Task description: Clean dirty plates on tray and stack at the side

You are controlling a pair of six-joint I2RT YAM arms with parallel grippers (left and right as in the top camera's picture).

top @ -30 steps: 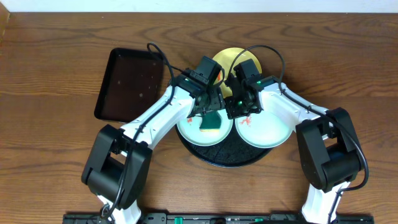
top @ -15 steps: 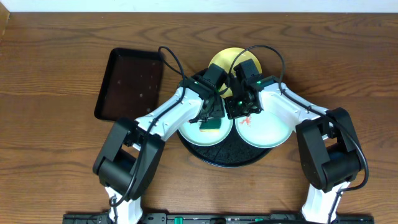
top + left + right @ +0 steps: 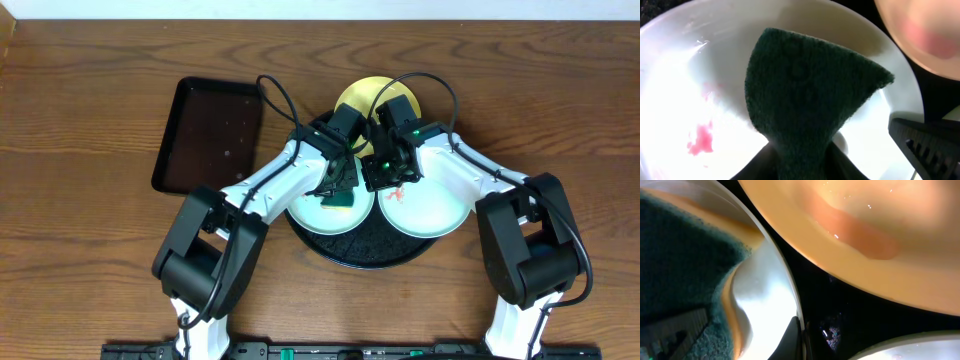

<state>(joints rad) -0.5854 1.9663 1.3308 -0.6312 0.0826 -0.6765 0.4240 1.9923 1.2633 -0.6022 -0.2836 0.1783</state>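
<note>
On the round black tray (image 3: 365, 248) lie two pale mint plates and one yellow plate (image 3: 362, 96) at the back. My left gripper (image 3: 339, 184) is over the left plate (image 3: 312, 214) and shut on a dark green sponge (image 3: 342, 199). In the left wrist view the sponge (image 3: 805, 95) fans out over the plate (image 3: 685, 85), and a pink smear (image 3: 700, 142) lies to its left. My right gripper (image 3: 801, 340) is shut on that plate's rim (image 3: 790, 300). The right plate (image 3: 430, 208) carries a red smear.
A rectangular black tray (image 3: 205, 135) sits on the wooden table to the left of the round one. Both arms meet over the round tray's middle, and their cables loop above the yellow plate (image 3: 865, 230).
My left gripper's jaws have closed on the sponge, and its arm has come down slightly. The right arm has not moved.
</note>
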